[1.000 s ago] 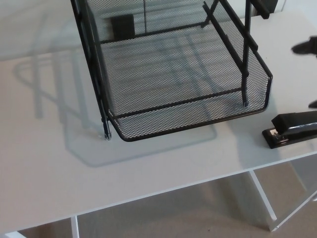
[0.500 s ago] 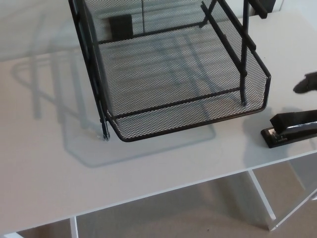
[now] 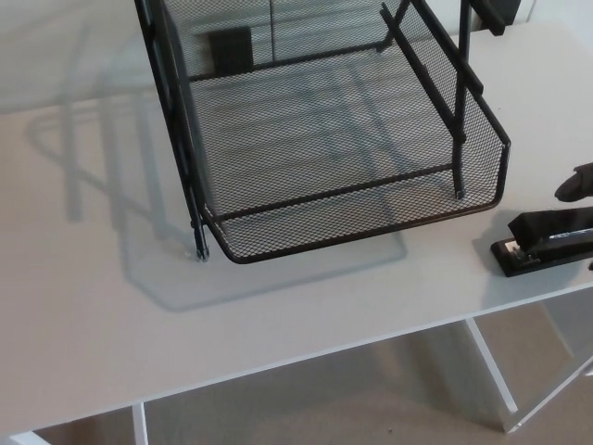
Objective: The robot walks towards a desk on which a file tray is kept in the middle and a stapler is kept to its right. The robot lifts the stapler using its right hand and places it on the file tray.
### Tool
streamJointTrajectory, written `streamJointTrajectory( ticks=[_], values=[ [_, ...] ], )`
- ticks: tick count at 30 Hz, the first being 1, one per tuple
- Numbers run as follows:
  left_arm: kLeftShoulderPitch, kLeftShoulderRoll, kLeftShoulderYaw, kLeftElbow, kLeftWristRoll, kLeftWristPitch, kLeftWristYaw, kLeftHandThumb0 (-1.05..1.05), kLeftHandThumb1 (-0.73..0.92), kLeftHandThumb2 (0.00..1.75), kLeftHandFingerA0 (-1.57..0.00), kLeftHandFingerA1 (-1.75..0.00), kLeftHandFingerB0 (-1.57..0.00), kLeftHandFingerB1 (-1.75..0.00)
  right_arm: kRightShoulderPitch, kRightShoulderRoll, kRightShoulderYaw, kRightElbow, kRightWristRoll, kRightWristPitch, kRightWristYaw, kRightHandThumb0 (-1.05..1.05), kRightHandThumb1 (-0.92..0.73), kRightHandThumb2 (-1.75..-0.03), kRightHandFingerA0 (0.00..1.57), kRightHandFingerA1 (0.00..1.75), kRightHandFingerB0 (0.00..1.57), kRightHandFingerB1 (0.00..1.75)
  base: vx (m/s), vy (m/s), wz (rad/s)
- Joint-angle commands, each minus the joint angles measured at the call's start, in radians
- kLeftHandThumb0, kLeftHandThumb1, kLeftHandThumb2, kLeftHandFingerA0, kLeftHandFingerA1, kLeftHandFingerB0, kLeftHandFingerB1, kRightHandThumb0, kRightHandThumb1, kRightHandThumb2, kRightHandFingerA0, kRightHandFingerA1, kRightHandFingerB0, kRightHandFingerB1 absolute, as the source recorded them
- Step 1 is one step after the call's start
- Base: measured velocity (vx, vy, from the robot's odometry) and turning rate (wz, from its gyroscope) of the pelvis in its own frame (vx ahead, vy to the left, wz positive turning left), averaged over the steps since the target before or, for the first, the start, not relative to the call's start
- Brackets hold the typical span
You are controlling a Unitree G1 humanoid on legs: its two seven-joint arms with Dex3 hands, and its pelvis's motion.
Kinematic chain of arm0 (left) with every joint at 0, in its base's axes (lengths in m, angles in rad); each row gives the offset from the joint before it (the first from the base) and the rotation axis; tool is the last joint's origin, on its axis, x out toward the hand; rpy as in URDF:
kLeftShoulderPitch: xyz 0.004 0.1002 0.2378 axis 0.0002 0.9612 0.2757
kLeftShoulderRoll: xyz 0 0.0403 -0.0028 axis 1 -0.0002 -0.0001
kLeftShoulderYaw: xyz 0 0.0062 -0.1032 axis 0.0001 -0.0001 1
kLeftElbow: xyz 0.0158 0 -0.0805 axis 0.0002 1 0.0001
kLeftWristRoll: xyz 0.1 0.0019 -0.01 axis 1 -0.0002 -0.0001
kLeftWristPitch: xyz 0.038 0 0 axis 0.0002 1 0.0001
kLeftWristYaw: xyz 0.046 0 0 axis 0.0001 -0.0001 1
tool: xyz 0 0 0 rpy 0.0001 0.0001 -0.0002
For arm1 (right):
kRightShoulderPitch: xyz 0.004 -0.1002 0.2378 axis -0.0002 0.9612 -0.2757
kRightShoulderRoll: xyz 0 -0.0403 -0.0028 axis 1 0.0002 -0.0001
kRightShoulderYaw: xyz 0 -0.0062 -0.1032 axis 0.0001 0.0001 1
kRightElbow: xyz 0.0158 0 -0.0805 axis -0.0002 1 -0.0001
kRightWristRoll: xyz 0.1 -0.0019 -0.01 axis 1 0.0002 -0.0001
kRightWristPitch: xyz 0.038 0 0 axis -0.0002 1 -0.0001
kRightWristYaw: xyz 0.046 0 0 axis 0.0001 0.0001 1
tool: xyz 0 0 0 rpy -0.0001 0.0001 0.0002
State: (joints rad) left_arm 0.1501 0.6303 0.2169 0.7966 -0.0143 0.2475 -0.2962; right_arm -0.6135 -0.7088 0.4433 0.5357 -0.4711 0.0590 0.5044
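My right hand point(image 3: 576, 182) shows only as a small black part at the right border of the picture, so I cannot tell if its fingers are wide or closed. It holds nothing that I can see. It is just beyond the stapler point(image 3: 548, 239), and a thin light gap shows between them.

The stapler lies flat on the white surface point(image 3: 93, 306), to the right of the file tray point(image 3: 352, 221) and apart from it. Its near end points toward the tray, and its far end is cut by the picture border. It is close to the front edge of the surface but fully on it. A strip of bare surface runs between the stapler and the front right corner of the tray.

The tray is black mesh and stands in the middle. Its low front wall is rounded at both corners. A thin upright post point(image 3: 458, 139) stands inside the right front corner, and a slanted black bar point(image 3: 431, 56) crosses above the right side. The mesh floor of the lowest level is bare, and it is open from above over its front and middle part.

Left of the tray the surface is wide and carries only the tray's shadow point(image 3: 139, 269). Below the front edge I see a white support panel point(image 3: 491, 371) and the floor point(image 3: 371, 399).
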Motion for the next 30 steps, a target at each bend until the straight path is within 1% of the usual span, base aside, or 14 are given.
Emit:
streamJointTrajectory(
  ticks=[1,5,6,7,8,9,10,11,21,22,23,26,27,30],
  values=[
    [0.014,0.016,-0.003,-0.018,0.014,-0.025,0.010,-0.50,0.86,0.64,-0.30,-0.40,-0.19,-0.32,0.048,0.018,0.000,0.024,-0.060,-0.107,-0.141,-0.44,-0.61,-0.59,0.34,0.36,0.36,0.32,0.00,0.000,0.00],
    [0.008,0.000,0.018,-0.032,-0.012,-0.003,0.006,-0.51,0.85,0.65,-0.26,-0.42,-0.18,-0.33,0.085,0.019,0.009,-0.003,-0.089,-0.137,-0.188,-0.45,-0.64,-0.60,0.34,0.39,0.34,0.32,0.00,0.000,0.00],
    [-0.007,0.003,-0.002,0.003,0.013,-0.036,0.018,-0.57,0.71,0.87,-0.25,-0.49,-0.17,-0.43,0.098,0.016,0.013,-0.006,-0.096,-0.156,-0.202,-0.41,-0.63,-0.59,0.34,0.40,0.34,0.33,0.00,0.000,0.00],
    [-0.013,-0.001,-0.003,0.007,0.016,-0.029,0.031,-0.57,0.70,0.89,-0.25,-0.50,-0.15,-0.43,0.110,0.017,0.022,-0.007,-0.114,-0.177,-0.228,-0.42,-0.62,-0.60,0.35,0.40,0.35,0.33,0.00,0.000,0.00],
    [-0.014,0.000,-0.004,0.009,0.015,-0.030,0.031,-0.57,0.70,0.89,-0.25,-0.50,-0.15,-0.43,0.110,0.017,0.021,-0.006,-0.115,-0.179,-0.231,-0.42,-0.62,-0.60,0.35,0.40,0.35,0.33,0.00,0.000,0.00],
    [-0.016,0.005,-0.021,0.016,0.031,-0.043,0.032,-0.52,0.86,0.64,-0.32,-0.42,-0.21,-0.33,0.116,0.021,0.026,0.001,-0.123,-0.185,-0.239,-0.41,-0.61,-0.60,0.35,0.41,0.35,0.33,0.00,0.000,0.00],
    [-0.012,0.010,-0.031,0.015,0.040,-0.054,0.031,-0.58,0.71,0.88,-0.27,-0.49,-0.20,-0.44,0.121,0.022,0.029,0.005,-0.128,-0.191,-0.246,-0.41,-0.60,-0.59,0.36,0.40,0.36,0.33,0.00,0.000,0.00],
    [-0.011,0.017,-0.041,0.016,0.048,-0.063,0.031,-0.53,0.86,0.64,-0.32,-0.42,-0.23,-0.34,0.126,0.021,0.030,0.011,-0.129,-0.206,-0.255,-0.40,-0.60,-0.59,0.36,0.41,0.35,0.34,0.00,0.000,0.00],
    [-0.058,0.040,-0.097,0.092,0.086,-0.113,0.044,-0.54,0.86,0.65,-0.32,-0.43,-0.29,-0.36,0.164,-0.018,0.109,0.061,-0.241,-0.266,-0.351,-0.40,-0.58,-0.58,0.44,0.48,0.40,0.34,0.00,0.000,0.00],
    [-0.062,0.039,-0.090,0.094,0.076,-0.102,0.040,-0.53,0.85,0.65,-0.30,-0.42,-0.28,-0.36,0.172,-0.025,0.135,0.068,-0.301,-0.256,-0.426,-0.51,-0.46,-0.82,0.69,1.04,0.37,0.49,0.00,0.000,0.00],
    [-0.055,0.040,-0.091,0.094,0.076,-0.117,0.042,-0.53,0.85,0.65,-0.32,-0.43,-0.31,-0.37,0.187,-0.033,0.148,0.065,-0.336,-0.247,-0.475,-0.36,-0.65,-0.59,0.75,1.27,0.45,0.35,0.00,0.000,0.00],
    [-0.057,0.041,-0.096,0.102,0.081,-0.128,0.042,-0.53,0.86,0.65,-0.33,-0.42,-0.30,-0.37,0.196,-0.034,0.150,0.065,-0.338,-0.241,-0.500,-0.29,-0.73,-0.63,0.84,1.25,0.48,0.36,0.00,0.000,0.00],
    [-0.061,0.040,-0.092,0.086,0.074,-0.088,0.039,-0.54,0.85,0.65,-0.31,-0.43,-0.30,-0.37,0.201,-0.018,0.162,0.066,-0.385,-0.183,-0.564,-0.22,-0.76,-0.66,0.87,1.44,0.63,0.40,0.00,0.000,0.00],
    [-0.053,0.042,-0.097,0.087,0.081,-0.116,0.043,-0.53,0.86,0.65,-0.33,-0.44,-0.29,-0.36,0.218,0.002,0.146,0.079,-0.384,-0.184,-0.671,-0.26,-0.63,-0.62,0.87,1.57,0.94,0.53,0.00,0.000,0.05]
  ],
)
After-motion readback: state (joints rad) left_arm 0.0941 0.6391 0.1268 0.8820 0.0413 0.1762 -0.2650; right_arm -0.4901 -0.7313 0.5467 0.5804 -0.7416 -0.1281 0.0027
